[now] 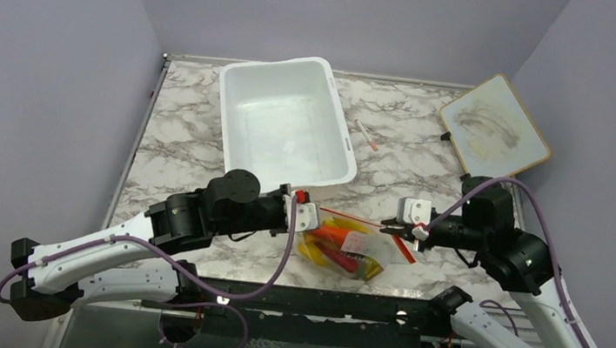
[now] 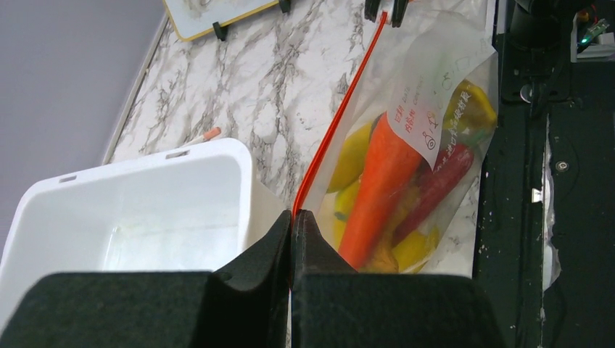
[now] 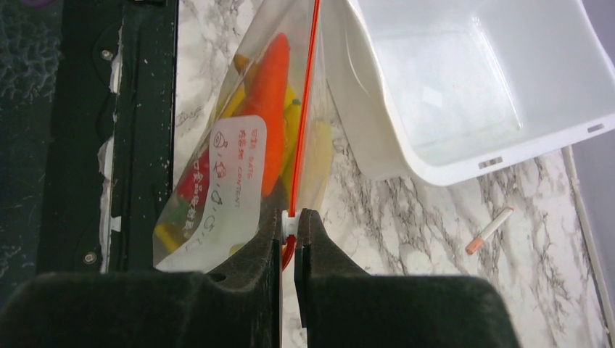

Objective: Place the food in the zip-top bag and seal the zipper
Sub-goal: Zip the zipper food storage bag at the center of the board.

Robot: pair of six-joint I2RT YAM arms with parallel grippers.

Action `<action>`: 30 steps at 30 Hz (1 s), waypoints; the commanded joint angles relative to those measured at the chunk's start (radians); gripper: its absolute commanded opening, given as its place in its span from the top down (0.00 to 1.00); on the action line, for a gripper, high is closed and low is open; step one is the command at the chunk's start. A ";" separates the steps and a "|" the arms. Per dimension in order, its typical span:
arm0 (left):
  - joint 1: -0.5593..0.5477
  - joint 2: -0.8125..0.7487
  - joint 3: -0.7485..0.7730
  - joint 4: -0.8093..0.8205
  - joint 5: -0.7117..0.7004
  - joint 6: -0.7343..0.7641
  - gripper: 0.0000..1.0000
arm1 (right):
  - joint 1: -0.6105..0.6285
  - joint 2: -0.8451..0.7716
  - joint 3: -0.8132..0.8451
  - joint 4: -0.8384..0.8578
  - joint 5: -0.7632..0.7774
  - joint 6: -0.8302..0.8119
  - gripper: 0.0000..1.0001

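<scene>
Left hand [image 2: 292,217] is pinching one end of the thin red-orange zipper strip [image 2: 335,119]; right hand [image 3: 290,219] is pinching the white slider. Clear floppy plastic bag [image 1: 362,259], holding toy food [image 2: 381,181], is sagging between them, lower centre. Risk: strip slipping free, middle staying unsealed.
</scene>
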 commanded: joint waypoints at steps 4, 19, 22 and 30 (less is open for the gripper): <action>0.008 -0.034 0.059 -0.088 -0.181 0.004 1.00 | -0.004 -0.043 0.072 -0.222 0.172 -0.013 0.99; 0.008 -0.061 0.060 -0.133 -0.285 0.004 1.00 | -0.005 -0.061 0.183 -0.502 0.424 0.046 0.99; 0.008 -0.066 0.054 -0.134 -0.287 0.000 1.00 | -0.004 -0.062 0.179 -0.496 0.412 0.037 0.99; 0.008 -0.078 0.062 -0.138 -0.172 -0.069 1.00 | -0.004 -0.022 0.250 -0.501 0.340 0.068 0.99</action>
